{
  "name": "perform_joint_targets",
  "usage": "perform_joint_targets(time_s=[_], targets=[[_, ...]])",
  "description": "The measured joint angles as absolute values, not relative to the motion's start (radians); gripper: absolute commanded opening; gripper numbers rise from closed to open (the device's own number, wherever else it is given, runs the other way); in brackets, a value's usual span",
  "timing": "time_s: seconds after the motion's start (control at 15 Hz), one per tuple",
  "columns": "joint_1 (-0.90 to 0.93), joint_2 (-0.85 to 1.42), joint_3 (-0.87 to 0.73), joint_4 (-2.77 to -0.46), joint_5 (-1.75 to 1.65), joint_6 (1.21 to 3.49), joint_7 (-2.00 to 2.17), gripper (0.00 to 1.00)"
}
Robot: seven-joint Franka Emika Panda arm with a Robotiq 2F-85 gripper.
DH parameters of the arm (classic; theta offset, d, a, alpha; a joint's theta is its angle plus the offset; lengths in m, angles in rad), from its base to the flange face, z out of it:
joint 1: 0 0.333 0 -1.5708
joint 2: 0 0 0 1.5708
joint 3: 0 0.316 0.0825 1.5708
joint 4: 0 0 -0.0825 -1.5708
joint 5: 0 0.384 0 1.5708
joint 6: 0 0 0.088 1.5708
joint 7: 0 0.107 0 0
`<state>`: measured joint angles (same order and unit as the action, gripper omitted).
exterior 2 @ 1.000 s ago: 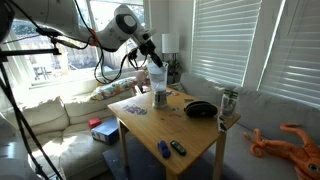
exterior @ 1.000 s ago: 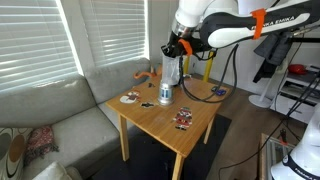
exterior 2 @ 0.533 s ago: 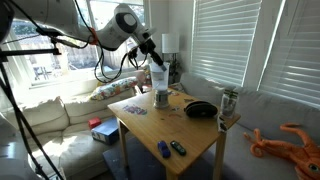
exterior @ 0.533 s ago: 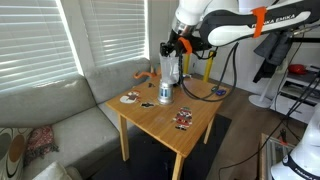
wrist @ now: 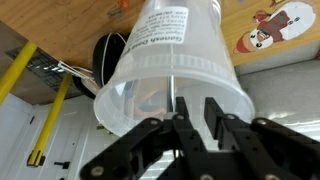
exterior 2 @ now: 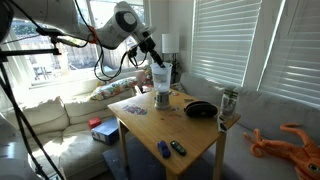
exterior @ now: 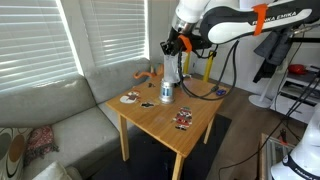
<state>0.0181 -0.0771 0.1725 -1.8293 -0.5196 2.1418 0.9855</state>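
Beside the grey sofa [exterior: 60, 125] stands a wooden tabletop [exterior: 165, 125], and the white robot arm [exterior: 225, 22] reaches over its window-side corner. An orange octopus toy [exterior 2: 290, 140] lies on the sofa cushions past the tabletop's sofa-side edge.

A black case [exterior 2: 201, 109] sits near that same edge; what is in it cannot be made out. A clear glass [exterior 2: 229, 102] stands just beside it at the corner, its contents too small to tell.

The claw [wrist: 198, 118] comes down on a translucent plastic cup [wrist: 170, 60] with black print on its side. The cup is upright, mouth up, over the part of the tabletop nearest the window corner in both exterior views [exterior: 173, 68] [exterior 2: 159, 78]. In the wrist view the fingers [wrist: 186, 125] stand a little apart at the cup's rim, not pinching its wall. Only pale, blurred shapes show through the cup, so I cannot tell what it holds.

Directly under the cup stands a small silver can [exterior: 166, 92]; whether the two touch is unclear.

Picture stickers [exterior: 184, 120] lie flat near the room-side edge. A small blue thing and a small black one lie close together near the front corner in an exterior view.
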Motion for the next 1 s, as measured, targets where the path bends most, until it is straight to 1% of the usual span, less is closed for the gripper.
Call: perform_joint_targets(time_s=[0.2,0.4,0.47,1.0], targets=[[0.018,-0.077,0.172,-1.827,-0.513,2.142,0.986,0.15],[0.018,-0.077,0.171,-1.827,-0.501,2.142,0.986,0.01],[0.018,-0.077,0.171,-1.826,-0.497,2.142,0.986,0.00],[0.018,-0.074,0.169,-1.808,-0.471,2.146,0.986,0.00]])
